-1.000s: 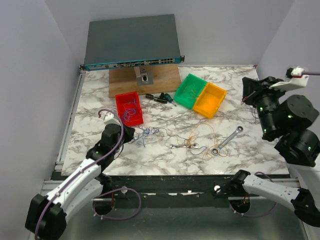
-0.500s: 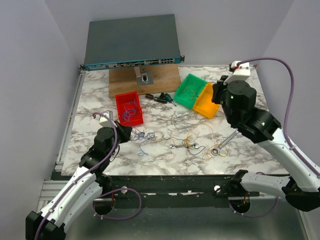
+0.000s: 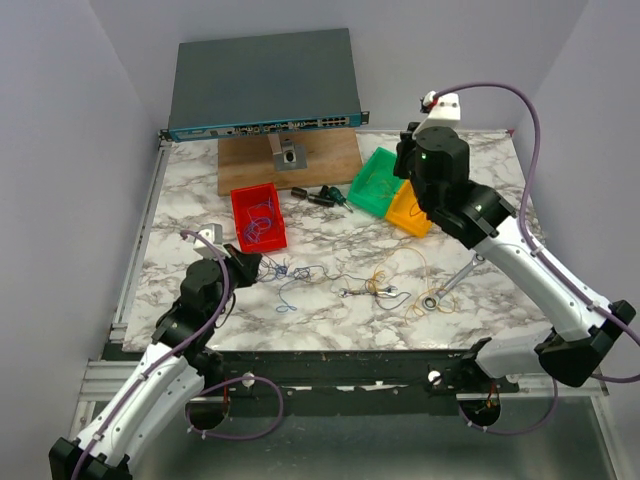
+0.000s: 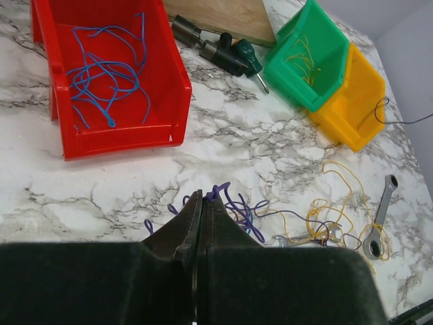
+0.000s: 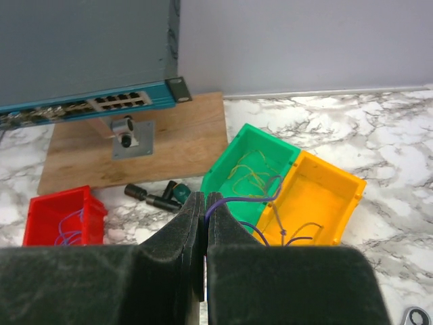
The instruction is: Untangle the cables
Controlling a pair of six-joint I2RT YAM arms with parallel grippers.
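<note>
Pinching on the left: left gripper (image 4: pixel 201 200) sits low over the marble table (image 3: pixel 330 235), its fingers pressed flat together with a purple-blue loop of the cables (image 4: pixel 238 208) caught at the tips
Pinching on the right: right gripper (image 5: pixel 204 200) is up above the bins, fingers closed just as tight; a thin purple strand comes out from between them and arches across over the green bin (image 5: pixel 223 177)
Cables on the table: small purple-blue knot right in front of the left fingers, with looser yellow-orange curls (image 4: pixel 318 217) spreading off to the right of it
Wrenches: large wrench (image 3: pixel 455 280) lies at the right edge of the yellow-orange curls; small wrench (image 3: pixel 365 292) lies between the knot and the curls, strands running across it
Red bin (image 4: pixel 122 132): on the table beyond the left gripper, loose blue wires lying inside
Green bin: a few yellowish strands lying inside
Orange bin (image 5: pixel 331 186): pressed against the green one, side by side, a dark strand showing over it
Back of the table: network switch (image 3: pixel 262 85) raised above a wooden board (image 3: pixel 320 160), with a screwdriver and bits (image 3: pixel 322 196) just in front of the board
</note>
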